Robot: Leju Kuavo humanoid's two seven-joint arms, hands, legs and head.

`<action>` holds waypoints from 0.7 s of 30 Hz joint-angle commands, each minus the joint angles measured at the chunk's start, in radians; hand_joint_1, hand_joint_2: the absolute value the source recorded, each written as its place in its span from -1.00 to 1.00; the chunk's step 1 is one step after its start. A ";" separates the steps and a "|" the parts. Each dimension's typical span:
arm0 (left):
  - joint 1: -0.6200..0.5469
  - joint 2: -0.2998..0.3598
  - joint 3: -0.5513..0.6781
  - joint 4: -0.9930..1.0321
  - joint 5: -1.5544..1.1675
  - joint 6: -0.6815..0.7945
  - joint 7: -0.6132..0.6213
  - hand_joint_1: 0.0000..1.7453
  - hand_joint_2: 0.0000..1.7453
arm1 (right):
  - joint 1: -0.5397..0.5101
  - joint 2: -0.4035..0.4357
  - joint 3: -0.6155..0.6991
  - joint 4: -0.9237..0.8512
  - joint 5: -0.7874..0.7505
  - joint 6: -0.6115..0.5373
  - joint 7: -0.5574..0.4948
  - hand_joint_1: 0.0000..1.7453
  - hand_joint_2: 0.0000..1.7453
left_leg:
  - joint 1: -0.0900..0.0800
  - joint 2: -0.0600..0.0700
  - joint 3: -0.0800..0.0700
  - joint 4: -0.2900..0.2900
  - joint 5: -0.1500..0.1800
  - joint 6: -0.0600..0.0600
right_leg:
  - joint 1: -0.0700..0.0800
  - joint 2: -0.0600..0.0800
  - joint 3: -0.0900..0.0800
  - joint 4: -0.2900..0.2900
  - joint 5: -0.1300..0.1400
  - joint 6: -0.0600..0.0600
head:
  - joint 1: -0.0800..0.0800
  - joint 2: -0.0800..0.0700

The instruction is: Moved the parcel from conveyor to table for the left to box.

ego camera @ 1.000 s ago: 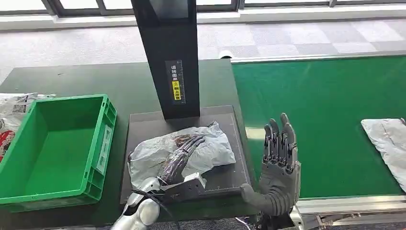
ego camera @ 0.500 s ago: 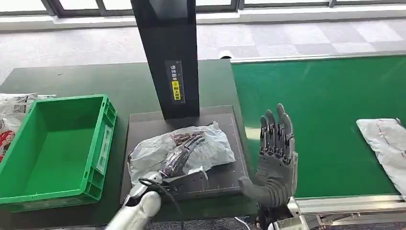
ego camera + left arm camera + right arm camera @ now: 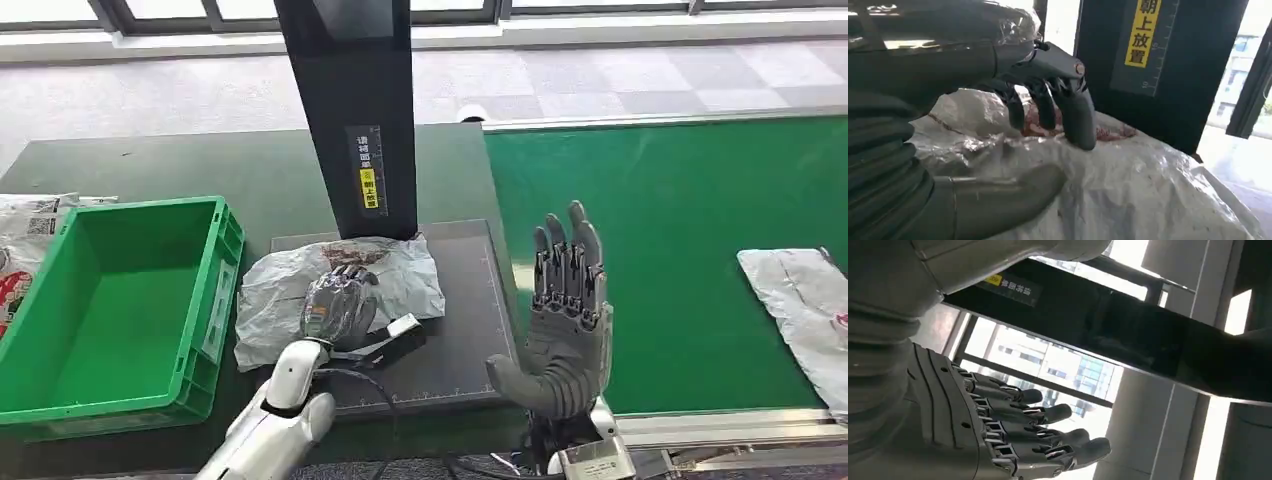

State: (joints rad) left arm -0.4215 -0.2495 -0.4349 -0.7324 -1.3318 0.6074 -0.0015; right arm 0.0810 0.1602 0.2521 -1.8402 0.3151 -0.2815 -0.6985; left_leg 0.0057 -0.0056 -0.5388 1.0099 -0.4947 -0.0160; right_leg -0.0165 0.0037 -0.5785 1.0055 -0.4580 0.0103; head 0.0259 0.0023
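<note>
- Resting on the dark pad (image 3: pixel 455 330) before the black post (image 3: pixel 350 110), the crumpled white parcel (image 3: pixel 400 280) lies at 3 o'clock of the green box (image 3: pixel 225 240).
- Left hand (image 3: pixel 338 305) sits on the parcel, fingers (image 3: pixel 1079 117) curled down onto the wrapping, thumb still apart from them: not gripping it yet.
- Right hand (image 3: pixel 565 310) stands upright at 3 o'clock of the pad, fingers straight and apart, holding nothing.
- Second parcel (image 3: pixel 800 300) lies on the green conveyor (image 3: pixel 680 200), at its 3 o'clock edge.
</note>
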 commanded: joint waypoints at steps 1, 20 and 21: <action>-0.011 0.002 0.086 0.050 -0.105 0.024 0.019 1.00 1.00 | -0.037 0.052 -0.082 0.025 0.021 0.027 0.000 -1.00 1.00 | 0.000 0.002 0.001 -0.001 0.001 0.000 | 0.000 0.001 0.000 -0.001 0.001 -0.001 | 0.000 0.000; 0.021 -0.026 0.137 0.020 -0.029 -0.060 -0.067 -1.00 1.00 | -0.020 0.033 -0.067 0.015 0.020 0.013 0.000 -1.00 1.00 | 0.000 0.001 0.000 -0.001 0.001 0.000 | 0.000 0.000 0.000 -0.002 0.001 -0.001 | 0.000 0.000; 0.024 -0.028 0.152 0.013 0.005 -0.047 -0.089 -1.00 1.00 | -0.019 0.033 -0.064 0.014 0.021 0.008 0.000 -1.00 1.00 | 0.001 0.001 0.000 -0.002 0.001 0.000 | 0.001 0.000 0.000 -0.003 0.002 -0.001 | 0.000 0.000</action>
State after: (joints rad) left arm -0.4000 -0.2720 -0.3929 -0.7168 -1.4294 0.5436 -0.0298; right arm 0.0711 0.1972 0.2193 -1.8467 0.3395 -0.2544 -0.6985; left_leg 0.0056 -0.0055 -0.5389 1.0099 -0.4947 -0.0159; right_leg -0.0166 0.0036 -0.5787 1.0054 -0.4580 0.0103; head 0.0256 0.0023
